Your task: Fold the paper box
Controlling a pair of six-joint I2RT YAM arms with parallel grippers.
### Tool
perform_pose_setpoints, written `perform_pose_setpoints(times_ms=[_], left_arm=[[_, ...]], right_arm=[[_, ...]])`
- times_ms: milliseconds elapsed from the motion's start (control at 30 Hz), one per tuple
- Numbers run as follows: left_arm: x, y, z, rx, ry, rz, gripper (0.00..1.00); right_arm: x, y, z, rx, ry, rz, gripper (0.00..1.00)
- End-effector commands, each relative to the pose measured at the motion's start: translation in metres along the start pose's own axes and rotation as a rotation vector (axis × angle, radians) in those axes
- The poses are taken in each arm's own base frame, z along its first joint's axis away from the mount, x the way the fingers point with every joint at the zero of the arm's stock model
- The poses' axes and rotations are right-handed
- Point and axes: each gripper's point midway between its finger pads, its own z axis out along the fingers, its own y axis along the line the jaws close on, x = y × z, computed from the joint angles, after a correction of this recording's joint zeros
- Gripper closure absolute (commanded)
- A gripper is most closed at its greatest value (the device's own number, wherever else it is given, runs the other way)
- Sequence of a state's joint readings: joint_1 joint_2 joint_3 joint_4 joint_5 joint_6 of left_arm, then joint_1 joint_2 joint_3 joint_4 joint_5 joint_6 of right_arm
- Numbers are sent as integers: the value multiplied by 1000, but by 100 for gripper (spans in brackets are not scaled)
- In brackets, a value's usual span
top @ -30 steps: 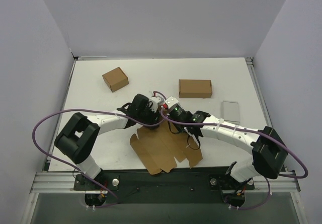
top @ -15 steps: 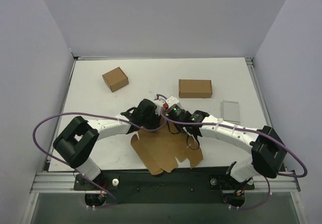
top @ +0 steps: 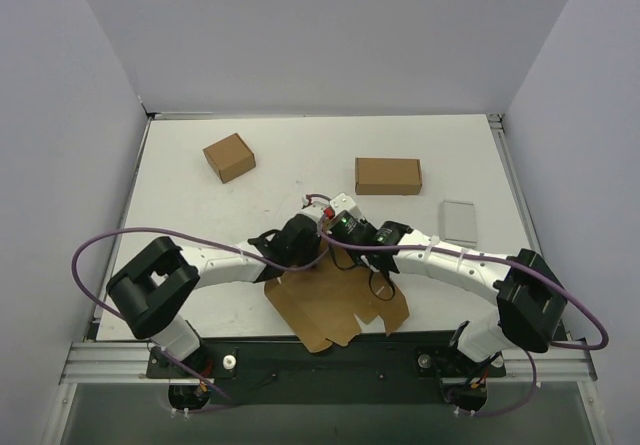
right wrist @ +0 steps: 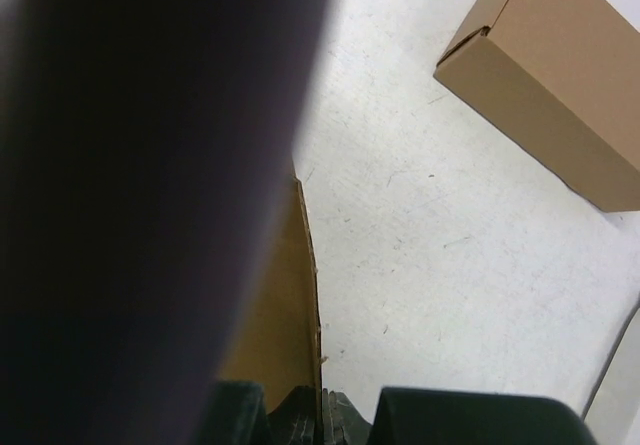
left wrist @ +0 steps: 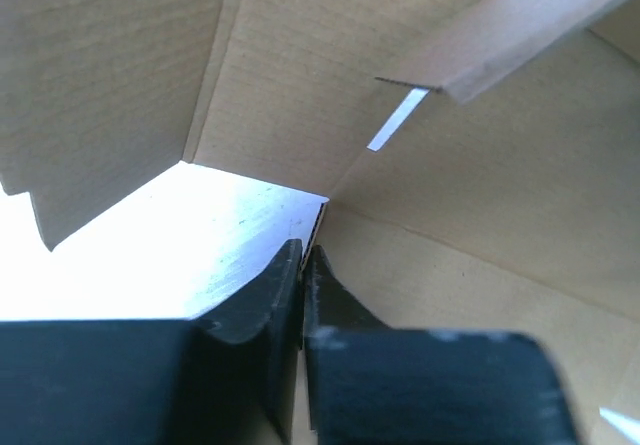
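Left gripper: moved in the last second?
Yes. The left gripper shifted toward the table's near edge, away from the small squarish brown cardboard carton.

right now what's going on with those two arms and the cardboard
Both arms are working on the paper box, which lies mostly unfolded at the table's near edge. The left gripper is pinched on the edge of one panel and the right gripper on another edge. Some flaps stand raised, but it isn't box-shaped yet.

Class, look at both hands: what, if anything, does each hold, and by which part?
Both hold the box. The left hand pinches the edge of a raised panel; the right hand pinches the thin edge of an upright flap.
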State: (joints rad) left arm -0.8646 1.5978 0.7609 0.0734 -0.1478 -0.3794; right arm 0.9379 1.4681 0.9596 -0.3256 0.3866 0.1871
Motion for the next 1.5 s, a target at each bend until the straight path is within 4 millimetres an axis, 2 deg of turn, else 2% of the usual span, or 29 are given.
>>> perform_pose_setpoints(times_ms=[0,33,133,200,233,267,333,400,467,500,633,667,800,900,1000,1067,1167,1200,1367,1467], left_arm=[[-28,-15,-10,-51,-168,7,96],[-27,-16,-11,-67,-177,16,99],[-21,-4,-14,-133,-211,1,100],[-23,3,-16,-164,-248,-23,100],[-18,7,-19,-178,-256,-31,100],[-19,10,-22,-192,-274,-38,100],[-18,21,-29,-233,-328,-62,100],[-21,23,-33,-243,-375,-79,100],[-18,29,-37,-276,-400,-82,100],[-22,28,-39,-275,-426,-93,100],[-20,36,-44,-311,-479,-111,100],[-16,40,-45,-323,-484,-111,100],[-15,45,-49,-315,-527,-141,100],[-13,45,-52,-295,-540,-152,100],[-14,38,-53,-248,-545,-138,100],[-15,37,-54,-238,-547,-135,100],[-15,35,-54,-226,-544,-126,100],[-15,34,-55,-222,-545,-126,100],[-15,31,-55,-199,-542,-122,100],[-16,28,-55,-185,-542,-121,100]], right_arm=[[-24,-4,-3,47,-52,90,100],[-28,-5,-6,46,-60,101,100],[-34,-10,-15,55,-71,136,88],[-37,-18,-26,67,-84,167,72],[-38,-21,-29,73,-86,181,66],[-41,-25,-34,76,-98,202,55],[-42,-36,-44,83,-102,272,47],[-46,-47,-57,73,-127,384,37],[-49,-46,-65,28,-146,473,28],[-54,-48,-72,0,-168,558,27],[-67,-22,-79,-194,-187,742,21],[-77,-16,-80,-247,-215,785,21],[-76,-8,-62,-352,-165,890,20],[-74,-21,-52,-297,-206,780,20],[-73,-31,-43,-244,-247,570,19],[-79,-35,-39,-225,-279,422,18],[-90,-41,-32,-200,-308,307,19],[-88,-41,-22,-192,-290,250,18],[-98,-38,4,-255,-265,147,21],[-98,-39,15,-280,-251,61,21]])
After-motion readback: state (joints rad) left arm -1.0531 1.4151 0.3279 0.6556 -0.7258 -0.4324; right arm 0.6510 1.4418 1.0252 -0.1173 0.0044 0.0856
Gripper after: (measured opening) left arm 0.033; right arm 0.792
